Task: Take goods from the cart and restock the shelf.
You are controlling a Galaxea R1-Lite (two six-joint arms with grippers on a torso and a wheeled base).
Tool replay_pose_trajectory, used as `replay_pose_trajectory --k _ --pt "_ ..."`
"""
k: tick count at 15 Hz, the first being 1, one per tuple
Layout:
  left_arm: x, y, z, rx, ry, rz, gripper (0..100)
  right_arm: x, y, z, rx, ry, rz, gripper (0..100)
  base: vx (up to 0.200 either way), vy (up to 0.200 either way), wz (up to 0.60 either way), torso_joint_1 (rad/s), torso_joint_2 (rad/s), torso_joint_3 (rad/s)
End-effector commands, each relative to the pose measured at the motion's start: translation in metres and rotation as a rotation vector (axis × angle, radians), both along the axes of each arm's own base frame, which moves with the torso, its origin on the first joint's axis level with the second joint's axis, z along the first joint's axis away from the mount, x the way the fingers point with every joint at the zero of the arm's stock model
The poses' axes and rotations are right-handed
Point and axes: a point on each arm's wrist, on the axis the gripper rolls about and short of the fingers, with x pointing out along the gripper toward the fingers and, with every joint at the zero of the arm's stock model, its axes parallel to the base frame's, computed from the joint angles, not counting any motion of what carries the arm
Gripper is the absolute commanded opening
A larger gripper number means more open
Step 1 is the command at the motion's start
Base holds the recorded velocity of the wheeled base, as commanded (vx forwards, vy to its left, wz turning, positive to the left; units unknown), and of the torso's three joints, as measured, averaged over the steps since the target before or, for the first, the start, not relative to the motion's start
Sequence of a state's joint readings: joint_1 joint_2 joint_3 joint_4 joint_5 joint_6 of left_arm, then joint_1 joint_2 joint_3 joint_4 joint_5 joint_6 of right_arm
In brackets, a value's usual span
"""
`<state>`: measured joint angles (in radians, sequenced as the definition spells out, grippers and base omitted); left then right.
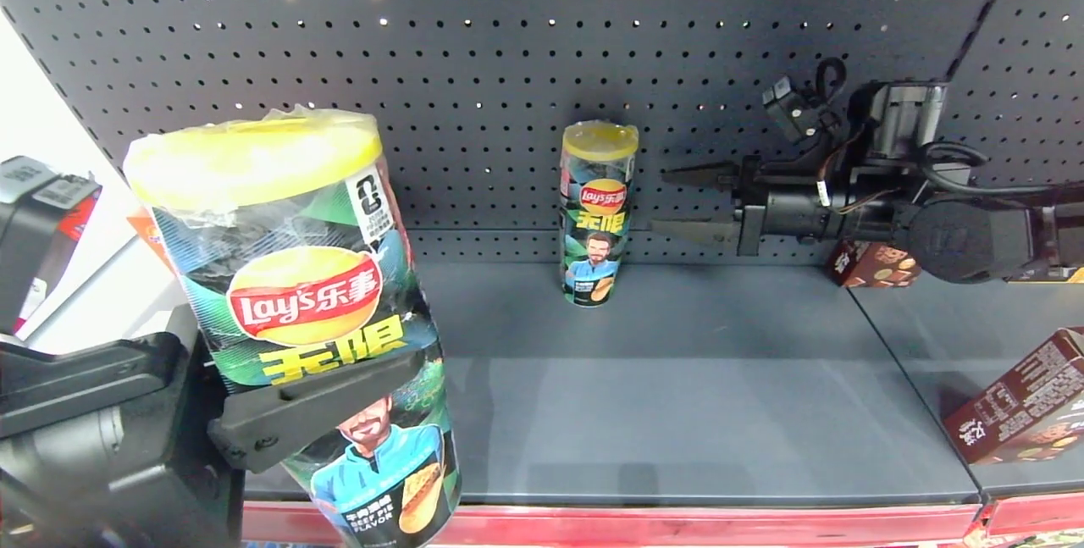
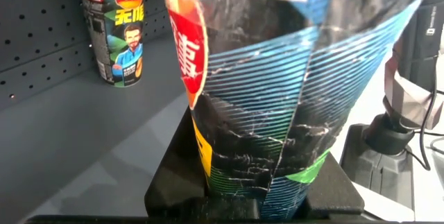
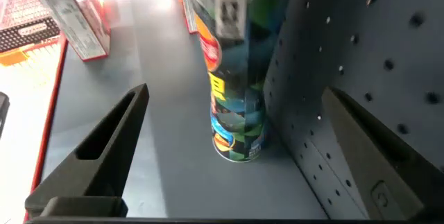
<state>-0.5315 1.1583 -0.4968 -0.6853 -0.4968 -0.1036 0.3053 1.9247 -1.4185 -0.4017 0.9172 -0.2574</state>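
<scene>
My left gripper (image 1: 373,362) is shut on a tall chips can (image 1: 305,311) with a yellow lid, holding it tilted over the front left of the grey shelf (image 1: 677,395). The left wrist view shows that can (image 2: 277,92) clamped in the gripper (image 2: 257,175). A second, identical can (image 1: 597,213) stands upright at the back of the shelf against the pegboard. My right gripper (image 1: 686,202) hangs open just right of it, fingers pointing at it, apart from it. From the right wrist, this can (image 3: 236,78) stands ahead of the open gripper (image 3: 234,92).
The pegboard wall (image 1: 508,40) closes the back. Brown boxes lie on the right: one (image 1: 1025,400) near the front, one (image 1: 872,264) under my right arm. A red strip (image 1: 677,523) marks the shelf's front edge. The shelf's middle is bare.
</scene>
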Motion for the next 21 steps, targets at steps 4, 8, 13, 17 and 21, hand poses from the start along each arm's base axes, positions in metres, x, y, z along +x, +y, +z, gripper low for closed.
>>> replay_pose_trajectory --k 4,8,13,17,21 --pt "0.0 0.0 -0.002 0.003 0.007 0.001 0 0.019 0.012 -0.02 -0.011 0.033 0.011 100 0.0 0.0 0.0 0.0 0.0 0.0" --pt "0.0 0.0 -0.002 0.003 0.007 0.001 0 0.027 0.019 -0.031 -0.018 0.052 0.022 100 0.0 0.0 0.0 0.0 0.0 0.0" --pt "0.0 0.0 -0.005 0.009 0.016 0.001 0 0.03 0.033 -0.046 -0.028 0.079 0.048 100 0.0 0.0 0.0 0.0 0.0 0.0" --pt "0.0 0.0 -0.005 0.009 0.016 0.001 0 0.023 0.047 -0.05 -0.037 0.091 0.085 100 0.0 0.0 0.0 0.0 0.0 0.0" --pt "0.0 0.0 -0.005 0.009 0.016 0.001 0 0.013 0.05 -0.057 -0.051 0.121 0.091 100 0.0 0.0 0.0 0.0 0.0 0.0"
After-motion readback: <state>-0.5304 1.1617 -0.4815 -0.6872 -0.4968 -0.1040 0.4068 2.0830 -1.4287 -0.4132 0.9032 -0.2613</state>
